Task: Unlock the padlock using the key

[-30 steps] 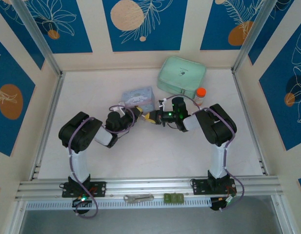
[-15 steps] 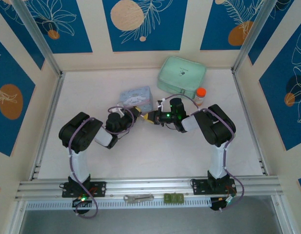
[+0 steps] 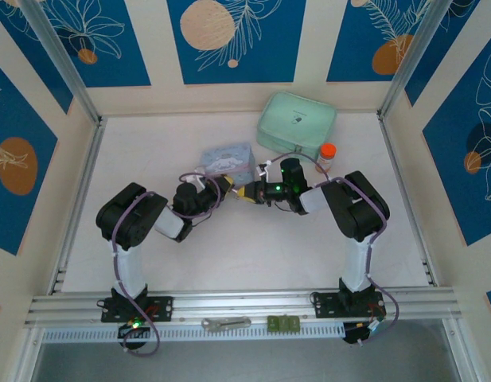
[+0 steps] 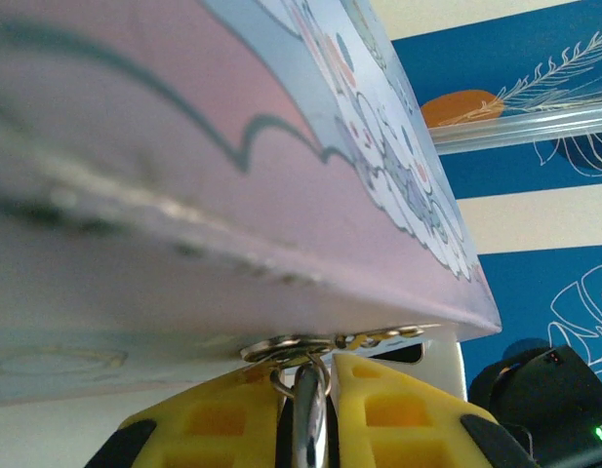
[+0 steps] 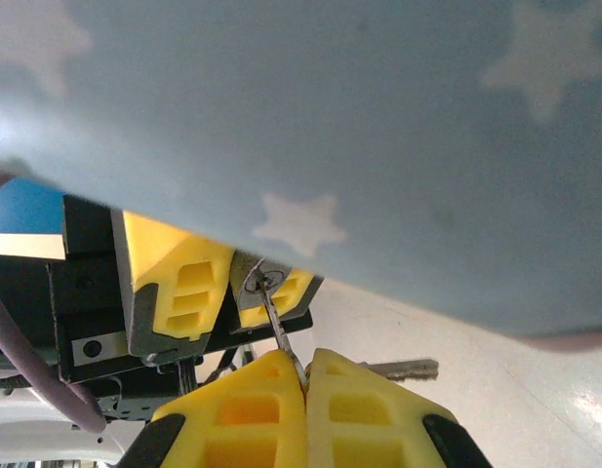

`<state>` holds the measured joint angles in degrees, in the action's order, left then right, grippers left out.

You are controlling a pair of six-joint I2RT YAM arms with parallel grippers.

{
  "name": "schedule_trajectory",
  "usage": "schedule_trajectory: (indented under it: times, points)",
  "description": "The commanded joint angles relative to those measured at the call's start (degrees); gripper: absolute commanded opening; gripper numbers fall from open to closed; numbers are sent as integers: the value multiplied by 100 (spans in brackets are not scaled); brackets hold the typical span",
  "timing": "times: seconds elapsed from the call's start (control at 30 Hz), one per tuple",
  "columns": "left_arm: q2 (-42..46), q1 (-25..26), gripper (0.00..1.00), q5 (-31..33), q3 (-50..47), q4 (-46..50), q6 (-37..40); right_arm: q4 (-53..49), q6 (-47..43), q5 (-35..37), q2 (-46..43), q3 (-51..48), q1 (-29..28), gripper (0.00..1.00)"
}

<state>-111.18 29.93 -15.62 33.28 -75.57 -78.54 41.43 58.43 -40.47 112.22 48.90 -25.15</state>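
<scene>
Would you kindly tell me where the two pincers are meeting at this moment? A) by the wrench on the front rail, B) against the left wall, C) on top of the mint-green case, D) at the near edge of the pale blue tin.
D: in the top view the left pincer and the right pincer face each other tip to tip, right at the near edge of the pale blue tin.

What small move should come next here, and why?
Probably draw both hands, grips kept, slightly away from the tin. The left hand is shut on a silvery stub, the right hand on a thin metal strip, meeting at a small ring beside the tin, which crowds both wrist views and hides alignment.
</scene>
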Motion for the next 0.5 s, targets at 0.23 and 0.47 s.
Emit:
schedule_trajectory:
  times: [0.23, 0.47]
  points:
    - [35, 544, 0, -984, 106, -511, -46, 154, -2, 1231, -360, 121, -418, 0]
    - [33, 636, 0, -1088, 147, -511, -93, -208, -285, 1300, -242, 469, -342, 0]
